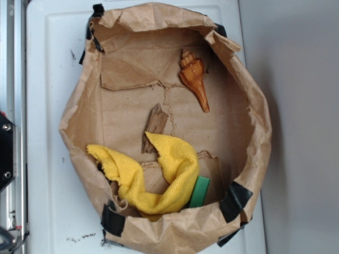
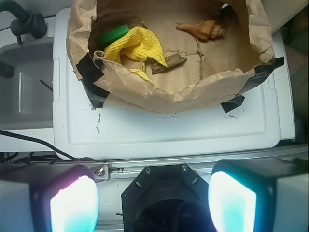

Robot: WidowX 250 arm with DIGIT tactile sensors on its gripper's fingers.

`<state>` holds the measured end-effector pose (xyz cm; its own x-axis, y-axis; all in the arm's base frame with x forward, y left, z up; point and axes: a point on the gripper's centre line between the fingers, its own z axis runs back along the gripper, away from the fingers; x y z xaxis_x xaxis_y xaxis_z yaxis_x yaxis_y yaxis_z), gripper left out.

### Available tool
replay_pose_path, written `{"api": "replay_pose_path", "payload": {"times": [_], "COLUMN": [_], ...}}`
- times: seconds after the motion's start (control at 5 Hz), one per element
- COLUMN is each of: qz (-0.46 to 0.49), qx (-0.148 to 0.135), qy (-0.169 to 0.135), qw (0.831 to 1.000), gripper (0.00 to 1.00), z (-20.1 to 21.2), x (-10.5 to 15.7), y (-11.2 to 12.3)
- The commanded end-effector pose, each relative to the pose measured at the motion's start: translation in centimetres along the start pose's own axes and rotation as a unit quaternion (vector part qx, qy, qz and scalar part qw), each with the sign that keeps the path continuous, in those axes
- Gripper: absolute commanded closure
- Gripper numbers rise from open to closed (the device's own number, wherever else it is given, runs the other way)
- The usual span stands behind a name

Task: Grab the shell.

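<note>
The shell [image 1: 193, 76] is glossy orange-brown, with a knobby wide end and a long thin point. It lies on the floor of an open brown paper bag [image 1: 258, 127], at the far right corner in the exterior view. In the wrist view the shell [image 2: 203, 30] lies at the top right, inside the bag [image 2: 183, 94]. My gripper [image 2: 153, 203] shows only in the wrist view, well back from the bag and outside it. It is open, its two glowing pads [image 2: 75, 205] wide apart with nothing between them.
In the bag lie a crumpled yellow cloth [image 1: 164, 169], a green block [image 1: 200, 191] beneath it, and a flat brown wood scrap [image 1: 155, 127] in the middle. The bag's rolled rim, taped with black tape [image 1: 234, 200], stands on a white surface [image 1: 47, 106]. A metal rail [image 2: 193, 162] runs below.
</note>
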<state>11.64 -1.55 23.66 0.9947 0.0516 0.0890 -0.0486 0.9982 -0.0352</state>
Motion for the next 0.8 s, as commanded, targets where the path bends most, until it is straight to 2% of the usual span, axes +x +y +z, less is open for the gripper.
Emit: {"api": "replay_pose_path", "payload": {"times": [0.0, 0.2, 0.4, 0.6], "qz": [0.000, -0.035, -0.065, -0.158], "qx": [0.000, -0.021, -0.006, -0.011], "qy": [0.000, 0.017, 0.014, 0.015], "qw": [1.000, 0.999, 0.998, 0.987], "gripper": [0.00, 0.00, 0.00, 0.00], "z": [0.0, -0.8, -2.5, -3.1], "x": [0.0, 4.1, 7.6, 10.2], "y": [0.0, 0.6, 0.3, 0.0]}}
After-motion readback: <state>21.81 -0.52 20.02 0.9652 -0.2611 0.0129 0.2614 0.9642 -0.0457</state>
